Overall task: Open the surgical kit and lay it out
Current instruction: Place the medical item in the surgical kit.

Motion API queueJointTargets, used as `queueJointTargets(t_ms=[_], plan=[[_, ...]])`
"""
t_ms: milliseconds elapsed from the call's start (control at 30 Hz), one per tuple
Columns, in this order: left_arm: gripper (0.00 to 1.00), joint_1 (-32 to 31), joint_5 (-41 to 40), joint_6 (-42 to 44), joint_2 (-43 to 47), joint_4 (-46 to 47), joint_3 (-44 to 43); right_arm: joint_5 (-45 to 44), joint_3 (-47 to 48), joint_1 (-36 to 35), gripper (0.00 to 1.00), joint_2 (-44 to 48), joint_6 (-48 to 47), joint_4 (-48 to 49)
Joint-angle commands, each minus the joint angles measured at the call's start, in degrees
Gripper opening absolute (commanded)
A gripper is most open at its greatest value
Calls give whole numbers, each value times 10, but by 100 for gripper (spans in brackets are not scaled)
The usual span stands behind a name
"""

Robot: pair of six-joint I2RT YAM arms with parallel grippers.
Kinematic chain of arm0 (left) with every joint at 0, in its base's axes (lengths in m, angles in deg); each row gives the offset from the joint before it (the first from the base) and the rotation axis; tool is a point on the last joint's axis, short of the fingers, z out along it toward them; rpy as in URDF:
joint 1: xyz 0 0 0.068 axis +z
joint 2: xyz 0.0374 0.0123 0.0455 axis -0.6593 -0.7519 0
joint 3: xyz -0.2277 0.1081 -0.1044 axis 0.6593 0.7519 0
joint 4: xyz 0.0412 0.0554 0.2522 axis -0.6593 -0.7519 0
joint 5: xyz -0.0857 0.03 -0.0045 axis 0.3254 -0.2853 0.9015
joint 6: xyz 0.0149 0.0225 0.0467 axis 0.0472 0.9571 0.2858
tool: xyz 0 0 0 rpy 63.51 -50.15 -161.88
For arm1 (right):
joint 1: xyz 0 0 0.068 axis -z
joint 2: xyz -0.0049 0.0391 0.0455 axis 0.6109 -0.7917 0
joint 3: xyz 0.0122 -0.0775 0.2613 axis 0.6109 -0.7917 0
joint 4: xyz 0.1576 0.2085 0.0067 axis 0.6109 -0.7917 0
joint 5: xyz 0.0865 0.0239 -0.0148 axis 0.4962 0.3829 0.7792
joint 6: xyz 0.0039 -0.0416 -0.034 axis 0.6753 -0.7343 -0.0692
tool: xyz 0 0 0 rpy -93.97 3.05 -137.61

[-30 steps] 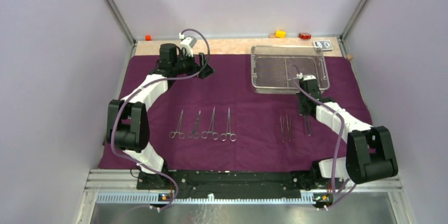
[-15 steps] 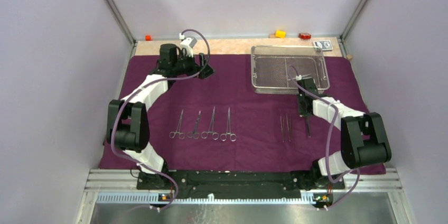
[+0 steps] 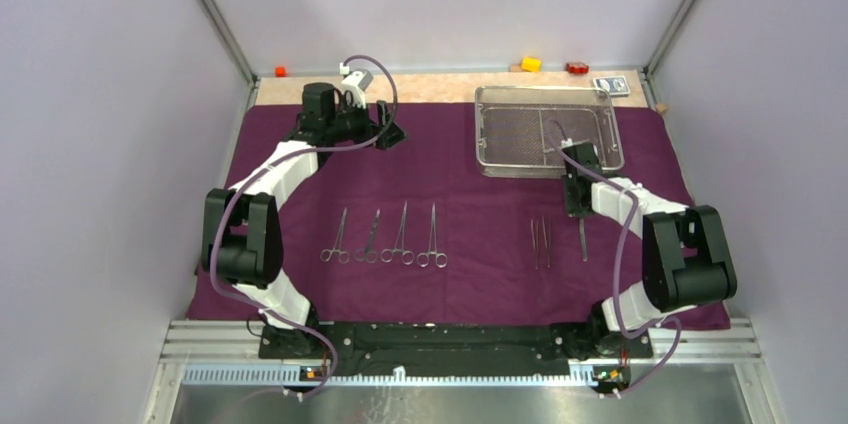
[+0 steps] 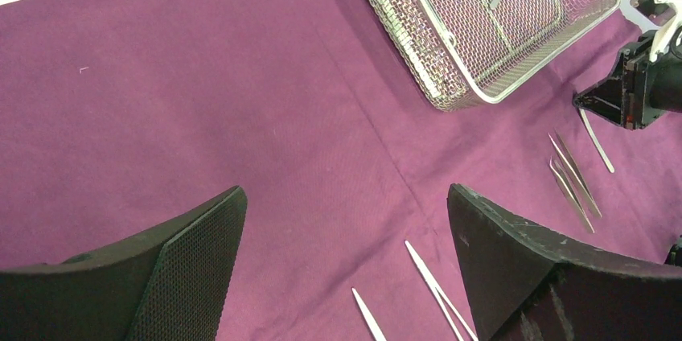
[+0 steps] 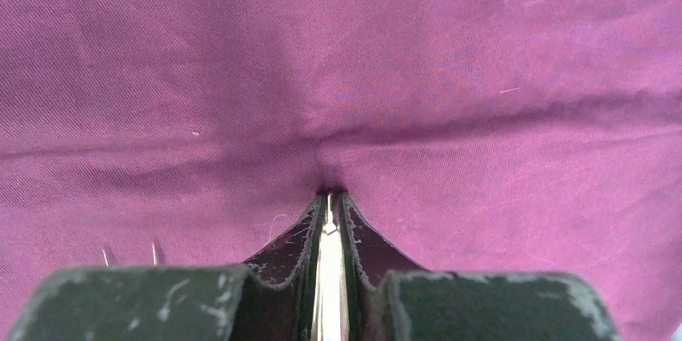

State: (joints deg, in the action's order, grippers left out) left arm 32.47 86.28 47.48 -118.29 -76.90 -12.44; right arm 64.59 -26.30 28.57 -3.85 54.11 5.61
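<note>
Scalpel handle lowered, right tool [image 5: 330, 196] perhaps loosening

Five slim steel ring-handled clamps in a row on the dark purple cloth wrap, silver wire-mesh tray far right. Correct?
Not five: four slim steel ring-handled clamps lie in a row on the dark purple cloth wrap, per the top view. The silver wire-mesh tray is far right.

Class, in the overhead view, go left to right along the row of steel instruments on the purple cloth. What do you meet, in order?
First clamp → second clamp → third clamp → fourth clamp → first tweezers → second tweezers → scalpel handle, gripped by the right end effector.
</note>
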Motion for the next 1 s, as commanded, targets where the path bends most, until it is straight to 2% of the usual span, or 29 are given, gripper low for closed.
queueJointTargets(t_ms=[0, 167, 300, 467, 600, 800, 967], plan=[[99, -1, 8, -3, 7, 16, -20, 6, 13, 8, 11, -10, 6, -9], [99, -1, 9, -3, 7, 15, -19, 17, 20, 9, 12, 1, 0, -19], [99, -1, 6, 0, 7, 15, -21, 19, 24, 9, 14, 46, -13, -17], [99, -1, 6, 6, 3, 10, -28, 36, 70, 9, 22, 117, -42, -33], [99, -1, 11, 14, 0, 6, -37, 74, 132, 9, 29, 139, -87, -37], [99, -1, 31, 42, -7, -9, -54, 169, 241, 9, 41, 79, -147, -37], [99, -2, 42, 79, -2, -27, -54, 187, 342, 9, 47, -35, -192, -42]])
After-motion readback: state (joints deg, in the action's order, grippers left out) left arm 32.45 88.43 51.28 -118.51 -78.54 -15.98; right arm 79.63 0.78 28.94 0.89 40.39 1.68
